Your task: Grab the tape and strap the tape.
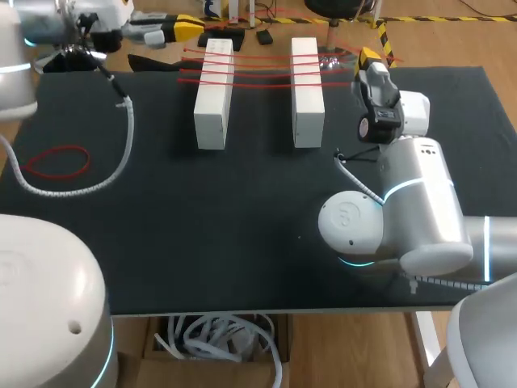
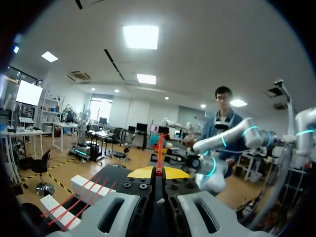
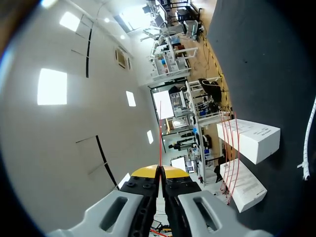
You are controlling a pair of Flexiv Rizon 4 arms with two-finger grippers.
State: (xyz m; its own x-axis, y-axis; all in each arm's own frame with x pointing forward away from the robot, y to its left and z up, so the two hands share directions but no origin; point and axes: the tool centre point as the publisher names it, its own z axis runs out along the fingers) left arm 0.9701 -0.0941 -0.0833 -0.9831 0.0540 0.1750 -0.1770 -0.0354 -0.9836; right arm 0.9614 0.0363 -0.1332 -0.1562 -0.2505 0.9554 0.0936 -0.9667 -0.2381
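1. Across the upper middle of the head view, several strands of red tape point(image 1: 258, 69) are being stretched over two white blocks, the left block point(image 1: 213, 97) and the right block point(image 1: 307, 93), which are standing side by side but apart on the black table point(image 1: 242, 226).
2. At the upper left of that view, the left gripper point(image 1: 192, 29) is being held just past the table's far edge, near the left ends of the strands.
3. At the upper right, the right gripper point(image 1: 370, 58) is being held over the far edge, just beside the right ends of the strands.
4. Through the left wrist view, the left gripper point(image 2: 159, 173) is being shown with its yellow tips pressed together on a thin run of the red tape point(image 2: 159, 148), which is rising straight ahead from between them.
5. Through the right wrist view, the right gripper point(image 3: 160, 173) is likewise being shown pinching the red tape point(image 3: 160, 138) between closed tips, with both blocks lying beside it.
6. At the middle left of the head view, a red loop point(image 1: 69, 149) is lying flat on the table, well apart from the blocks and partly ringed by a white spiral cable point(image 1: 121, 153).
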